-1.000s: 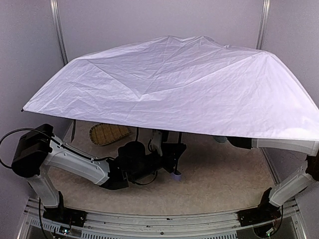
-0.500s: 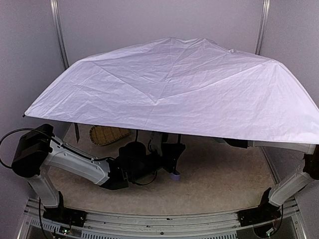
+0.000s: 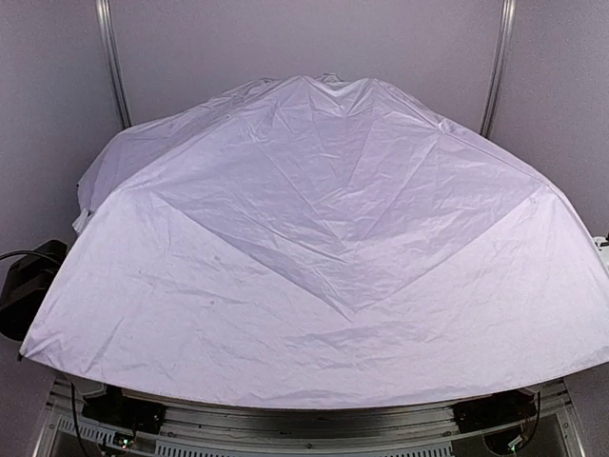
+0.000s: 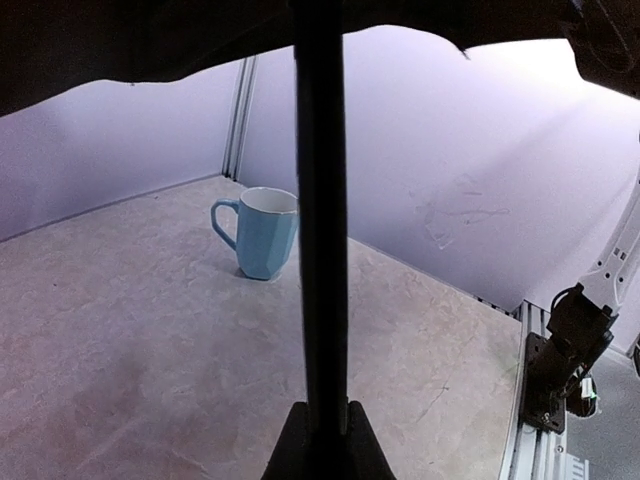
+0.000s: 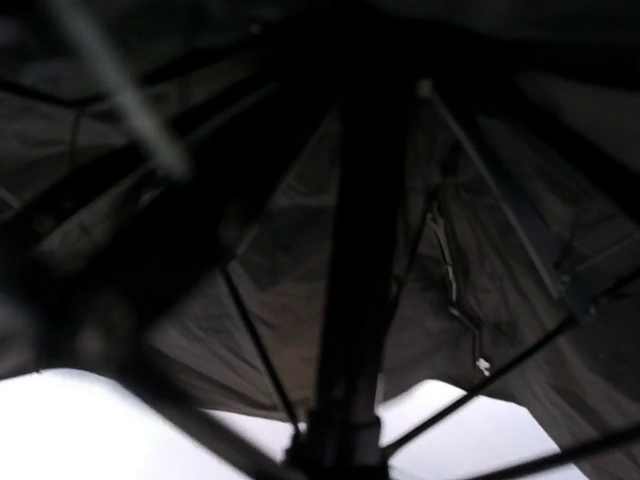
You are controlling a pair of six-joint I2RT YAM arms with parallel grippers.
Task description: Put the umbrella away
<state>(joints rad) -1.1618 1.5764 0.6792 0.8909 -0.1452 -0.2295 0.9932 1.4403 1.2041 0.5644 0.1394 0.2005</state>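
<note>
Umbrella [image 3: 324,267], canopy fully spread over the bench [image 4: 120,330], shaft [image 4: 320,200] upright near the mug [image 4: 262,232]. Left claw [image 4: 320,455] closed on the shaft; right claw's state cannot be told. Folding and stowing apparently remain

From above, the umbrella [image 3: 324,276] hides the right arm beneath it and leaves only a dark bit of the left arm [image 3: 24,281] showing beside its left rim; the frame cuts off its right side. Under the umbrella, its shaft [image 4: 320,200] covers the mug [image 4: 255,232]'s right edge. The left gripper [image 4: 322,450] is cropped to a dark wedge, but it grips the shaft. The right gripper [image 5: 335,450] blurs into the umbrella's dark ribs
</note>
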